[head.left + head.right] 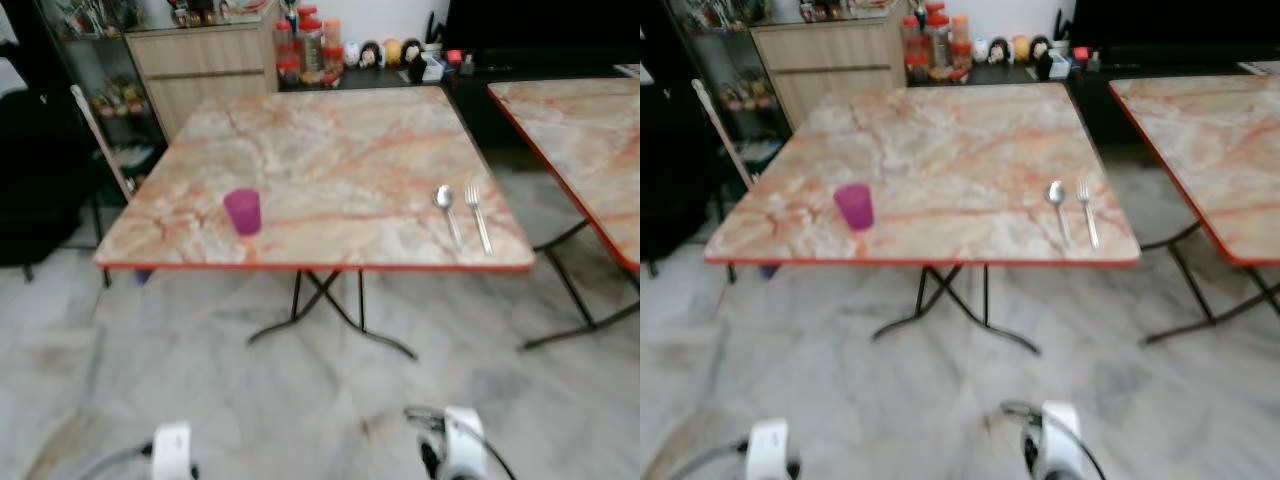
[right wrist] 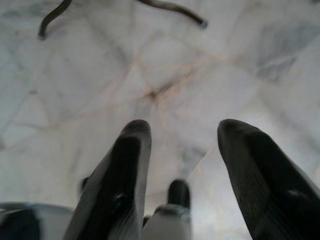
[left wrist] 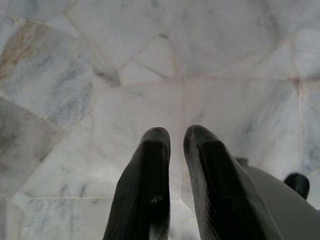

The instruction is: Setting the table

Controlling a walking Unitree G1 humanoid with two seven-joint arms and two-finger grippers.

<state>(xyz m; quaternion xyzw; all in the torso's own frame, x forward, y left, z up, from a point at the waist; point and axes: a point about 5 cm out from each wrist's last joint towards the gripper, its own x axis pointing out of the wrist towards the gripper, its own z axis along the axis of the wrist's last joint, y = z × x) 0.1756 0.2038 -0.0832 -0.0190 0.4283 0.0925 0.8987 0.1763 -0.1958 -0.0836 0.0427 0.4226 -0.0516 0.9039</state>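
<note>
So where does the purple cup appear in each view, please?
Left eye view: purple cup on the marble table, near its front edge, toward the robot's left.
Right eye view: same spot.
Left wrist view: floor tiles beyond the pincer, no cup.
Right wrist view: likewise floor, no cup.
Shared landmark: the spoon beside the fork.

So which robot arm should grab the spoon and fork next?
Probably the right. The spoon and fork lie on the table's right side, ahead of the right gripper, which hangs open over the floor. The left gripper is nearly shut, nearer the purple cup.
</note>
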